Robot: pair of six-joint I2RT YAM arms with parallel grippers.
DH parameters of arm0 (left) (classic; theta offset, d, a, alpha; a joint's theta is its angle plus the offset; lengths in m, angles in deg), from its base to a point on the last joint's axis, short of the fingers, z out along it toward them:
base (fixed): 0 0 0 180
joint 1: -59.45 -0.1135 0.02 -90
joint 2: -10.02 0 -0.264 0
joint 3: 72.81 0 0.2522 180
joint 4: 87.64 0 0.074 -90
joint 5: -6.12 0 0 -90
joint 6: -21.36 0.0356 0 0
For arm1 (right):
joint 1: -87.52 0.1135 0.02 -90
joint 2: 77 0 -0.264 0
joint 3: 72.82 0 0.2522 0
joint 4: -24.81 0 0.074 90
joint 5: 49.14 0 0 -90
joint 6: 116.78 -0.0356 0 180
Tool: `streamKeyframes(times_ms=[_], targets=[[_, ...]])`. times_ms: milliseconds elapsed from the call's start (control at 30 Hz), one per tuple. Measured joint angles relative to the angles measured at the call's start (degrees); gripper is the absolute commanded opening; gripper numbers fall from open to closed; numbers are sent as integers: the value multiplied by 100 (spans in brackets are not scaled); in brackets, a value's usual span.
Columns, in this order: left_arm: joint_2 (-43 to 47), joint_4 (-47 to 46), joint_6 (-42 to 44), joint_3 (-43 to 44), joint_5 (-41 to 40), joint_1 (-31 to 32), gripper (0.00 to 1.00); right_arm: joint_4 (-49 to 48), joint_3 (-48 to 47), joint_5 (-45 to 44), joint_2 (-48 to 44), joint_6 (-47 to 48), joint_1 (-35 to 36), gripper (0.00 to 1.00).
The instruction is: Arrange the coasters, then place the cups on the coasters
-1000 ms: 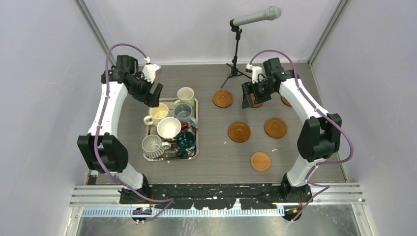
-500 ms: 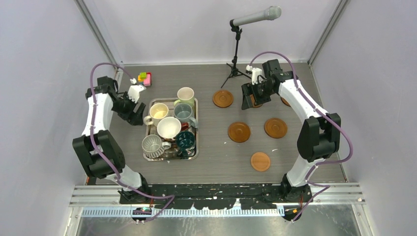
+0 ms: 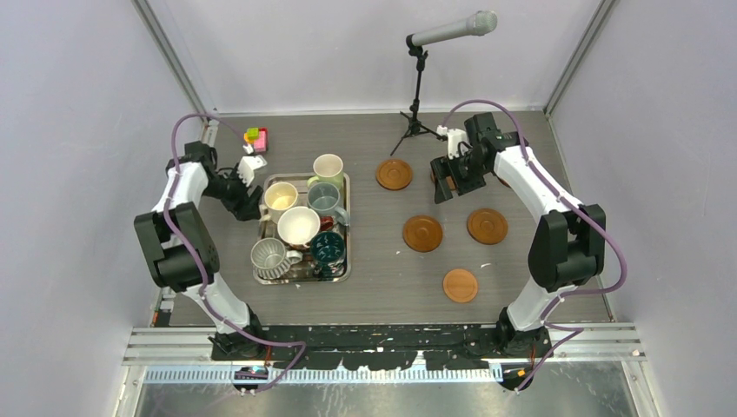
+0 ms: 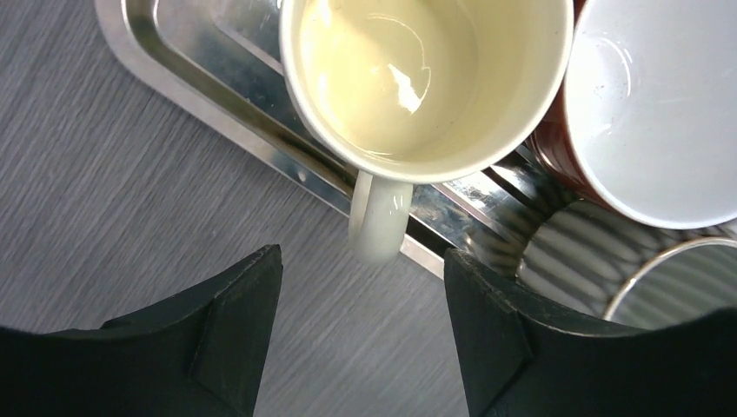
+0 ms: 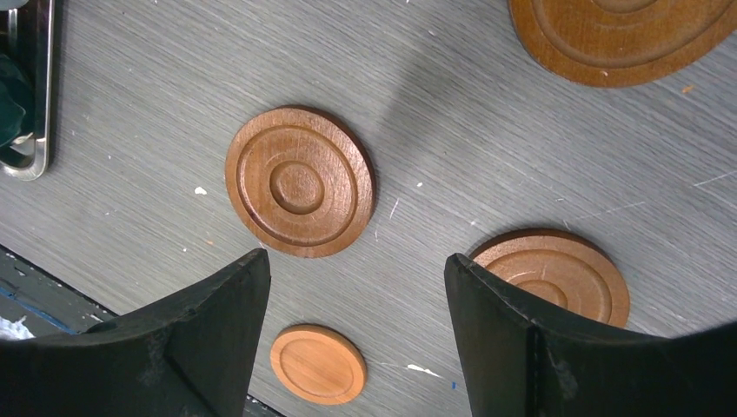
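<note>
Left claw (image 4: 363,261) parted, gripping nothing, cream cup (image 4: 426,78) handle just ahead of its gap, at tray (image 4: 200,78) far-left corner. Right claw (image 5: 356,265) parted, empty, above coasters (image 5: 300,181) toward worktop's right edge.

A grey wood-grain tabletop (image 3: 382,261) carries everything. A rectangular steel tray (image 3: 348,261) sits on its left half, long sides running from near to far, well clear of the left edge. In the left wrist view the tray's raised rim (image 4: 217,95) shines and runs slantwise. A small coloured block toy (image 3: 255,137) lies near the far left corner. A tripod stand (image 3: 417,95) rests at the far edge, right of the middle, bearing a grey microphone (image 3: 452,29) tilted rightward. Small white flecks (image 5: 201,190) dot the tabletop.
</note>
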Motion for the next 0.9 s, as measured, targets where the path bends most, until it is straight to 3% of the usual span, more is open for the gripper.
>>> streamKeyframes(times_ms=[900], targets=[[-566,-1327,619,-981,391,-7,51,39,11,-299,44,-4,-22,77]])
